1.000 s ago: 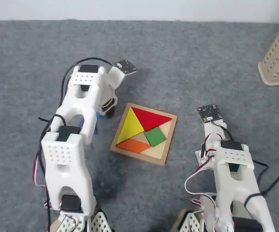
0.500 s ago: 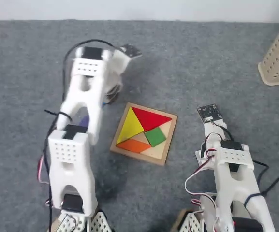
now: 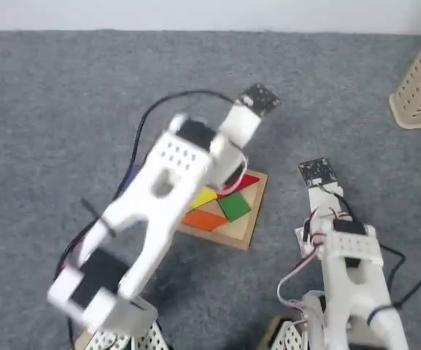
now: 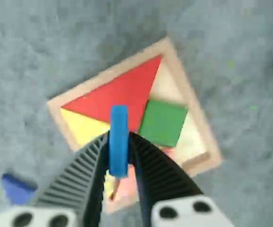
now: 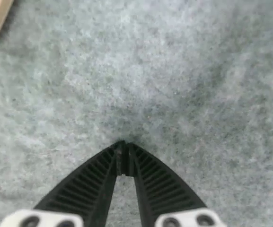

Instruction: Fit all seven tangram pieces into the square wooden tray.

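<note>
Grey felted worktop [image 3: 49, 95] spreads under both arms. Directly below the left hand [image 4: 118, 138] lies the square wooden tray [image 3: 258, 210], turned corner-on. That hand is clamped narrowly on a flat blue wooden piece [image 4: 119, 120], held upright on its edge, so its outline cannot be read. The right hand [image 5: 125, 150], pinched together on nothing, hangs over bare worktop beside the tray.

Under the left hand's fingertips sit the large red triangle [image 4: 122, 92] and, to one side, the large yellow triangle [image 4: 82, 128]. The green square [image 4: 163, 123] lies just beside the blue wooden piece, and an orange piece [image 3: 204, 217] is nearer the arm's base. Bare pale tray floor [image 4: 193, 142] shows between the green square and the rim, and this is probably the slot to aim for.

To do this well, the left hand should move past the green square, tip the piece flat and match its edges to the gap. One edge should then go down against the rim before release, or it may ride up on seated pieces. A second small blue piece [image 4: 16, 188] lies on the worktop, well off to that hand's side.
</note>
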You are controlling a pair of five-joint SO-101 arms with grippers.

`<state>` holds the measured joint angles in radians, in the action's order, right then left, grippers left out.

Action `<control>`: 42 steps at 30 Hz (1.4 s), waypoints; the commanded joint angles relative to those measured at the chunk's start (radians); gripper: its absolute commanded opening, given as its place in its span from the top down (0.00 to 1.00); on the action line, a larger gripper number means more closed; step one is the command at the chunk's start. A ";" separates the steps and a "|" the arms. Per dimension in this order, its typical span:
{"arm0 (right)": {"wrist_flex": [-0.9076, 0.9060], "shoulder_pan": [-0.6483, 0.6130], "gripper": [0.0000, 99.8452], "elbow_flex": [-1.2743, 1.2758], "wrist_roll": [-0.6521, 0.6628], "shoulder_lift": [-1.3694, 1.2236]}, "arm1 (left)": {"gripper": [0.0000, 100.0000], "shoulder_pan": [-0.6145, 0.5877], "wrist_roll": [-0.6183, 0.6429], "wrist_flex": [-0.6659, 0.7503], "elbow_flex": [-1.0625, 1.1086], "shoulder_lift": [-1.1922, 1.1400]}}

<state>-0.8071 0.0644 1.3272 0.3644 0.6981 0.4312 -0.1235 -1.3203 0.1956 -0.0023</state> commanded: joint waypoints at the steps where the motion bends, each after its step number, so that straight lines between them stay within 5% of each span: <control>1: 0.018 0.016 0.99 0.066 0.011 0.216 | 0.99 0.041 0.101 0.169 0.124 0.161; 7: -0.059 0.008 0.99 0.155 0.012 0.458 | 0.99 0.163 0.180 0.218 0.041 -0.021; 14: -0.061 0.008 0.99 0.155 0.012 0.447 | 0.99 0.172 0.287 0.219 -0.107 -0.272; 42: -0.021 0.010 0.99 0.075 0.011 0.239 | 0.93 0.115 0.284 0.264 -0.114 -0.336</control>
<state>-0.8439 0.0644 1.4668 0.3644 0.9421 0.5570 0.1803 -1.0687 0.1281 -0.3997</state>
